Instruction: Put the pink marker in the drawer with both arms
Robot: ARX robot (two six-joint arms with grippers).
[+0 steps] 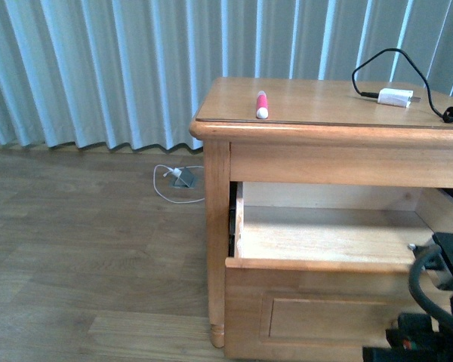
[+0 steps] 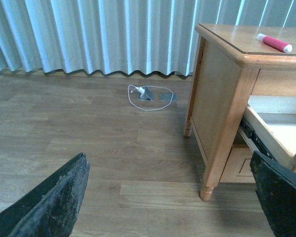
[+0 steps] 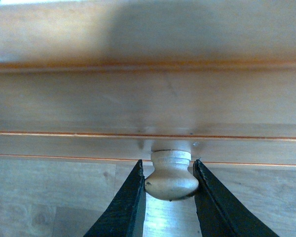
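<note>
Left claw (image 2: pixel 168 157): two worn black fingers (image 2: pixel 54 197), spread wide and gripping no object, low over the wood-plank floor (image 2: pixel 89 128).
Curtain (image 1: pixel 98 68): pale and pleated, hung down to the floor behind.
Floor socket (image 1: pixel 183 179): grey plate with a looped white cable, sat by the curtain hem, left of the dresser.
Pink marker (image 1: pixel 262 104): lay on the counter (image 1: pixel 325 105) near its front left corner, white cap toward the front edge, well apart from both claws.
Drawer (image 1: pixel 317 264): stood pulled out beneath the counter, its pale interior boards in view.
White charger (image 1: pixel 395 97): sat on the counter toward the right, with a black cable (image 1: pixel 374 56) looping from it, well apart from the marker.
Right arm (image 1: pixel 447 290): black, low at the drawer's right front.
Right claw (image 3: pixel 168 164): was closed on the drawer's round knob (image 3: pixel 171 181), one finger against each side.
</note>
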